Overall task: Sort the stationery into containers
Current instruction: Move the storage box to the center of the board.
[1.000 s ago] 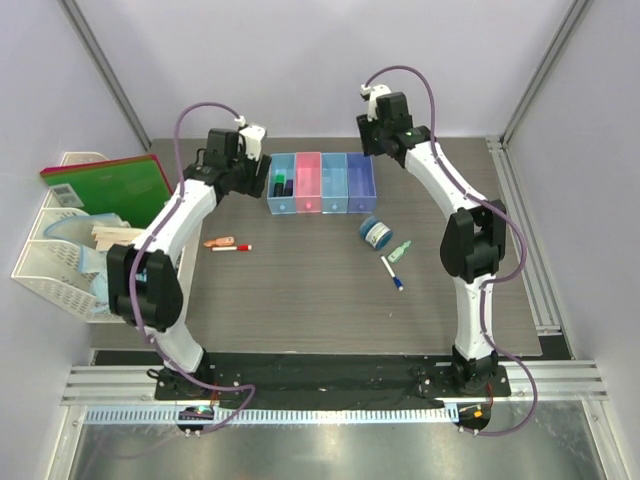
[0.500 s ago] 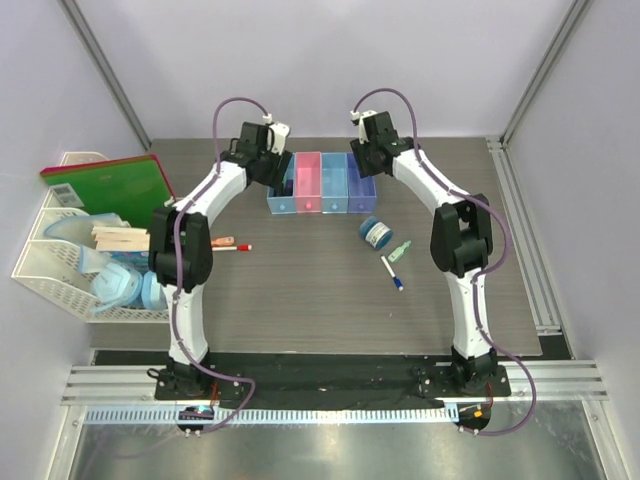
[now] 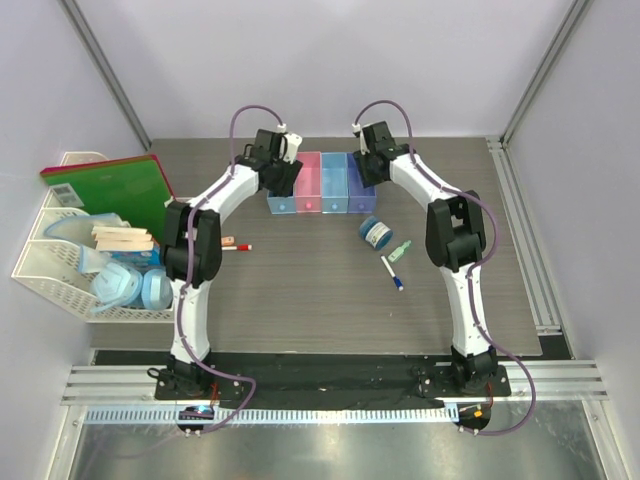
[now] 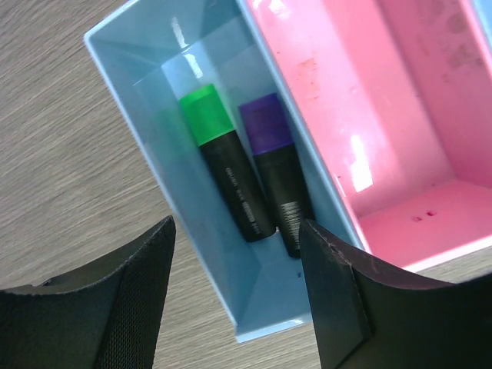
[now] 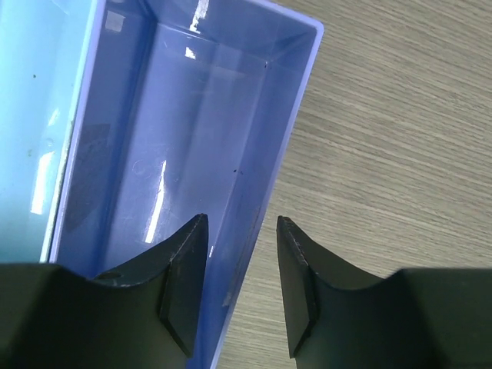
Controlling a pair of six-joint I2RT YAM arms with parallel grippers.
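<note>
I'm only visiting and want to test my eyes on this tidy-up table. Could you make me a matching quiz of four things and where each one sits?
Things:
1. green-capped highlighter
2. round blue jar
3. red-capped marker
4. blue-capped marker

Places:
A. loose on the table's left side, near the white basket
B. inside the leftmost light blue bin
C. on the table just in front of the purple bin
D. on the table beside the small green bottle, nearer the arm bases

Pairs: 1-B, 2-C, 3-A, 4-D
</note>
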